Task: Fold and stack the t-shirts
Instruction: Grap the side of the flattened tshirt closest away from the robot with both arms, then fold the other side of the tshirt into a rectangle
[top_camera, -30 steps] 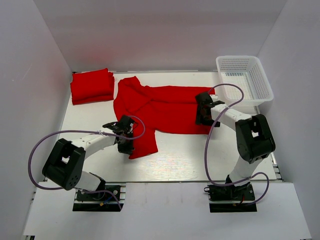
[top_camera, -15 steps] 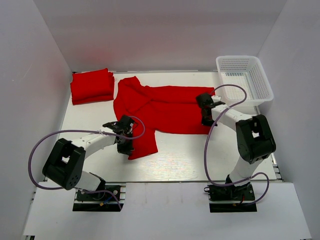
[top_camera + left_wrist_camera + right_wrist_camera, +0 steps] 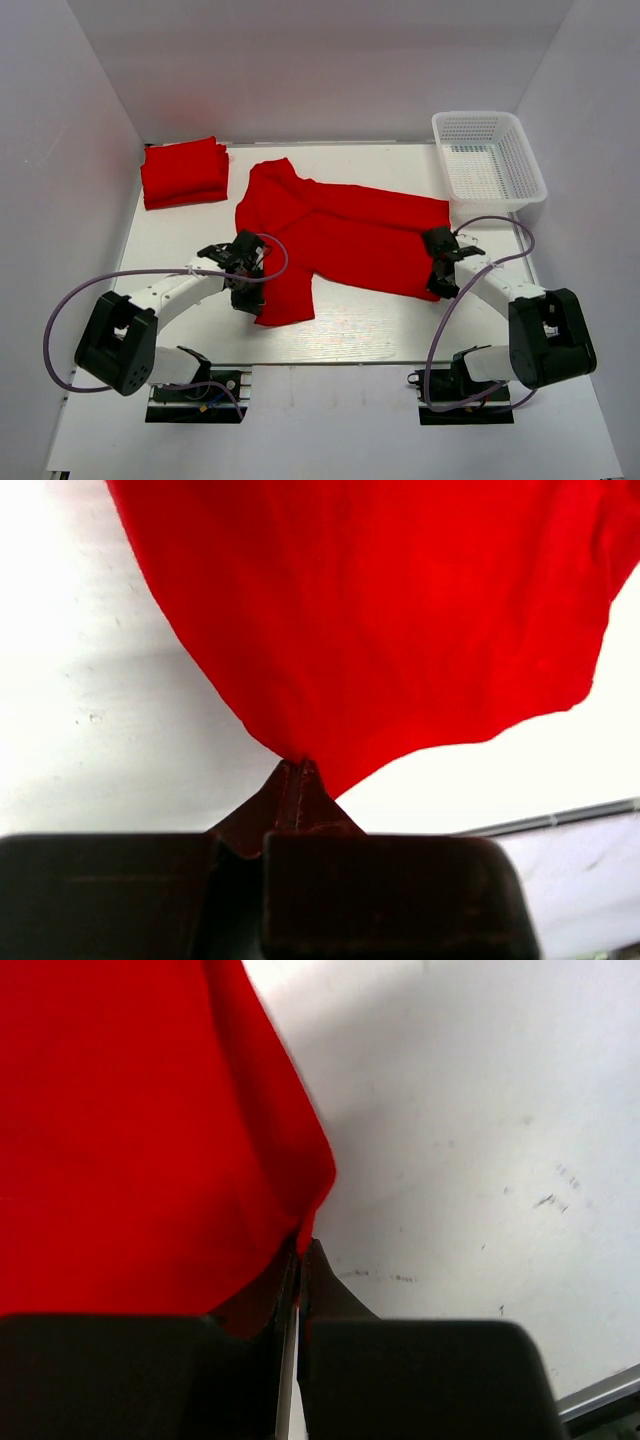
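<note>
At the far left corner of the tabletop [image 3: 370, 315] sits a neat pile of folded red t-shirts [image 3: 183, 172]. The pile is well apart from both arms.

Next comes the left pincer [image 3: 245, 287]. It is down low on the near left part of the open red t-shirt [image 3: 345, 235]. In the left wrist view, the left pincer [image 3: 298, 772] is pinched tight on the very edge of the red t-shirt [image 3: 380, 610]. The two dark fingers are pressed together with just a thin bit of cloth between them. The cloth spreads away from the tips and lies flat on the white top.

The red t-shirt is spread out in the middle of the tabletop, between the two arms. It lies at a slant. One bumpy end points to the far left, near the pile but not touching it.

The right pincer [image 3: 441, 277] is at the near right corner of the t-shirt. In the right wrist view, the right pincer [image 3: 300, 1250] is also squeezed tight on the edge of the red t-shirt [image 3: 130, 1130], with the fingers pressed together.

At the far right corner stands a white basket [image 3: 476, 117] with little holes. It is just beside the t-shirt and not touching it.
</note>
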`<state>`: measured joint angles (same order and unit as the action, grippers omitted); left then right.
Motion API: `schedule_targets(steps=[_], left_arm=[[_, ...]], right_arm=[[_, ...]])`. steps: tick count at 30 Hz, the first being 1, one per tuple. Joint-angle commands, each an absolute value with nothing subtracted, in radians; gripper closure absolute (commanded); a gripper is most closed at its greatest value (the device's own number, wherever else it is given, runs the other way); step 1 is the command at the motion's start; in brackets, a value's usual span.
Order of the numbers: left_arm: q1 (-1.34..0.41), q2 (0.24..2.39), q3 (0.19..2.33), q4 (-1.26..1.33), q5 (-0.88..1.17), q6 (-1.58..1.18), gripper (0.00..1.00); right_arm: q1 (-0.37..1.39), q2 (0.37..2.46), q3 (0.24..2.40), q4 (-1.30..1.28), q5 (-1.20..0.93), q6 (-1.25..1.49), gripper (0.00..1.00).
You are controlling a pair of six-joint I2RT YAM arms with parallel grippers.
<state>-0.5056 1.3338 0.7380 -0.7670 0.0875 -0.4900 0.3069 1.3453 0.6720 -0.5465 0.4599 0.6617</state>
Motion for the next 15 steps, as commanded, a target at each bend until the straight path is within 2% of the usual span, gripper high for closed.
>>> schedule_targets(steps=[1, 8, 15], left_arm=[[-0.502, 1.298, 0.775, -0.807, 0.127, -0.459, 1.0], [-0.492, 1.348, 1.004, -0.798, 0.101, -0.437, 1.0], [-0.482, 1.543, 1.256, -0.821, -0.002, -0.428, 1.0]], right_arm=[[0.293, 1.316, 0.646, -0.505, 0.403, 0.706, 1.0], [0.273, 1.302, 0.71, -0.525, 0.437, 0.666, 1.0], [0.258, 1.342, 0.804, -0.525, 0.445, 0.643, 1.0]])
